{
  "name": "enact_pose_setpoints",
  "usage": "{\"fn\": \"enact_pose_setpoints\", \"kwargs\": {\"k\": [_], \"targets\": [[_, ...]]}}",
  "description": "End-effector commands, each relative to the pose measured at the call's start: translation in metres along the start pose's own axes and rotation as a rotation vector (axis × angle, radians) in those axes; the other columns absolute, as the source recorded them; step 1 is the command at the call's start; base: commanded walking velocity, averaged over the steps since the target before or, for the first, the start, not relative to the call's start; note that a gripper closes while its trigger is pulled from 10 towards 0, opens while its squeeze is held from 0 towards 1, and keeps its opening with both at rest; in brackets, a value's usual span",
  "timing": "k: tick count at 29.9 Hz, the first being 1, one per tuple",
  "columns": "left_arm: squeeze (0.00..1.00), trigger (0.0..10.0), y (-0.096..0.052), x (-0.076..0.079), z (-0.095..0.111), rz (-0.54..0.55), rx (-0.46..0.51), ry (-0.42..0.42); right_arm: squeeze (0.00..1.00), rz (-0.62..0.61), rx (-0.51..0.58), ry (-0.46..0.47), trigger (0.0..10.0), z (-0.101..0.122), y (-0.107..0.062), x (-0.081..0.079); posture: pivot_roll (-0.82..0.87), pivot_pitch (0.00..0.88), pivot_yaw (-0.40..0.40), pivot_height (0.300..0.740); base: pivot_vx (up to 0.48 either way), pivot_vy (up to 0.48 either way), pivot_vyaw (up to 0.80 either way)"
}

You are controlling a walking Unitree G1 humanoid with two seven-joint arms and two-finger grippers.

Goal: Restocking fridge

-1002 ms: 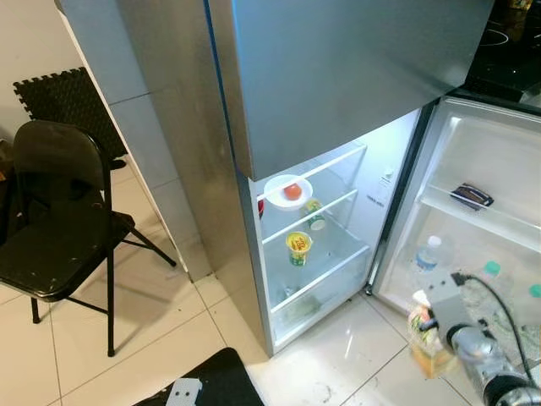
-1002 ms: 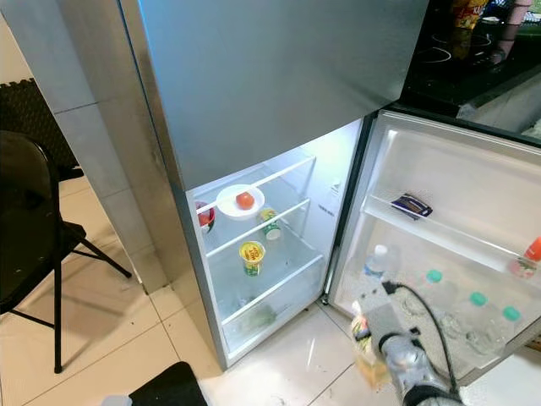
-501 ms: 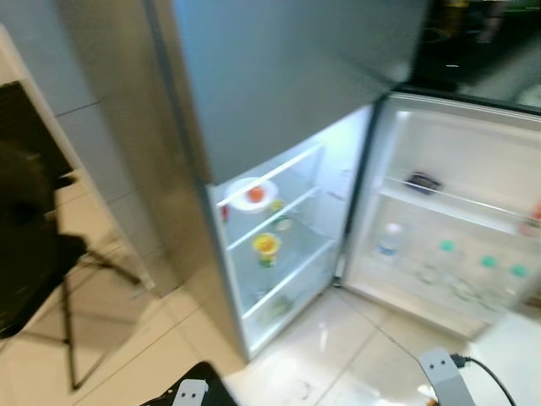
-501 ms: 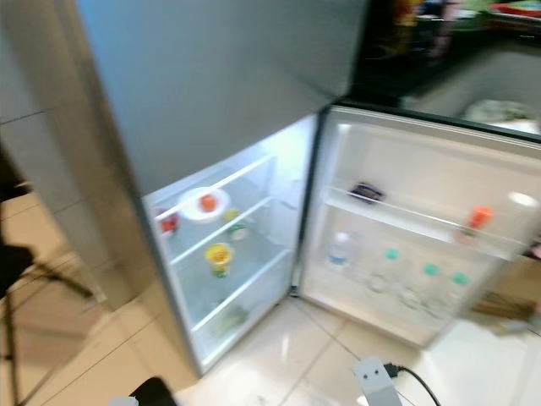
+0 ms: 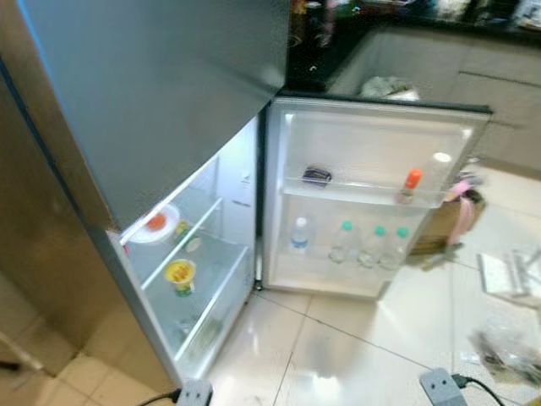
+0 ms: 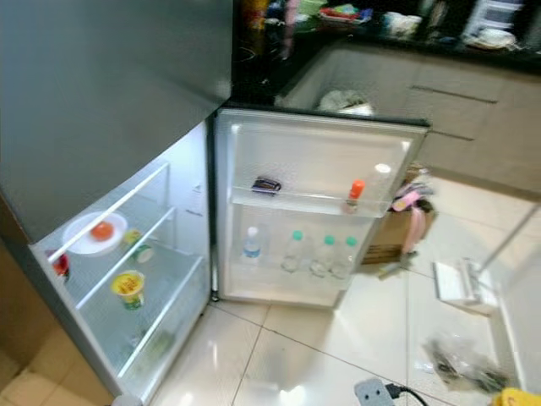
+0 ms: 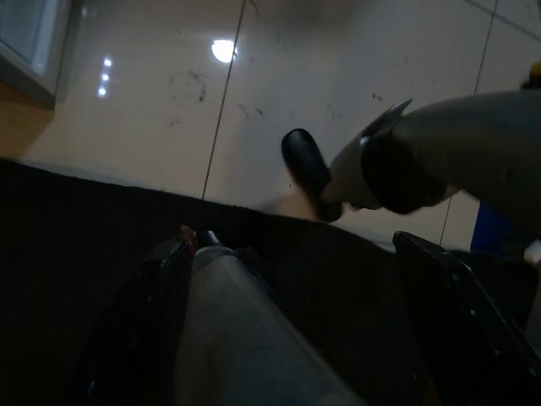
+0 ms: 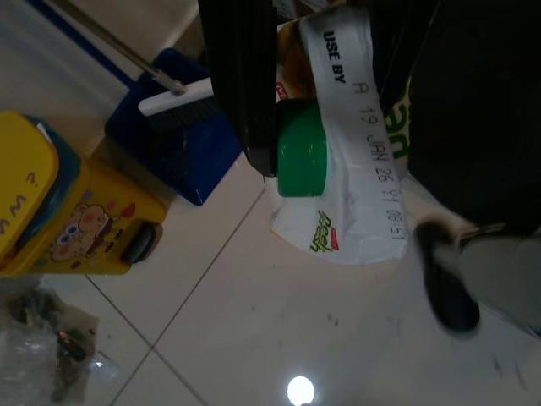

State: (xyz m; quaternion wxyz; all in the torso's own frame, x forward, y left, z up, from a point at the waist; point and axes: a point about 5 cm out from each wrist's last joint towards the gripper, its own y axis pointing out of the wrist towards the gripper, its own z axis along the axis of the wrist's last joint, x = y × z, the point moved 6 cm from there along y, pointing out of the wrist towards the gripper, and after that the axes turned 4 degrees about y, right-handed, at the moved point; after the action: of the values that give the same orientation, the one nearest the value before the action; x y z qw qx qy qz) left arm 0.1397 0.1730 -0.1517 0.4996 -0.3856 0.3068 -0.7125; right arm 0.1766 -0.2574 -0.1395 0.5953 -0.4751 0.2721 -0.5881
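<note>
Tool on the left [image 7: 279,338] hangs over a dark mat, its state unreadable. Fridge [image 6: 127,169] stands open: plate [image 6: 89,237] with a tomato [image 6: 102,229], a yellow cup [image 6: 128,288], bottles [image 6: 317,254] in the door. Right tool [image 8: 338,93] clenches a green-capped carton [image 8: 347,169] above the floor.

Fridge [image 6: 254,144] open; green-capped carton [image 8: 338,161] between right jaws.
</note>
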Motion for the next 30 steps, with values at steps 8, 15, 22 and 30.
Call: {"fn": "enact_pose_setpoints", "kwargs": {"k": [8,15,22,30], "targets": [[0.0,10.0,0.001,0.001,-0.004,0.004,-0.032,0.035,0.0,0.01,0.002,-0.026,10.0,-0.003,0.0,-0.003,-0.09,0.0,-0.025,0.74,0.0,0.0,-0.79],[0.0,10.0,0.0,0.001,-0.006,0.0,-0.044,0.039,0.0,0.022,0.045,-0.03,10.0,0.007,0.0,-0.006,-0.09,0.0,-0.025,0.74,0.0,0.0,0.0],[0.0,10.0,0.0,0.001,-0.008,0.006,-0.058,0.058,0.0,0.035,0.069,-0.048,10.0,0.013,0.0,-0.008,-0.09,0.0,-0.024,0.74,0.0,-0.411,0.0],[0.0,10.0,0.001,0.0,-0.006,0.02,-0.051,0.056,0.0,0.054,0.12,-0.056,10.0,0.027,0.0,-0.01,-0.09,0.0,-0.023,0.74,0.0,0.0,0.0]]}}
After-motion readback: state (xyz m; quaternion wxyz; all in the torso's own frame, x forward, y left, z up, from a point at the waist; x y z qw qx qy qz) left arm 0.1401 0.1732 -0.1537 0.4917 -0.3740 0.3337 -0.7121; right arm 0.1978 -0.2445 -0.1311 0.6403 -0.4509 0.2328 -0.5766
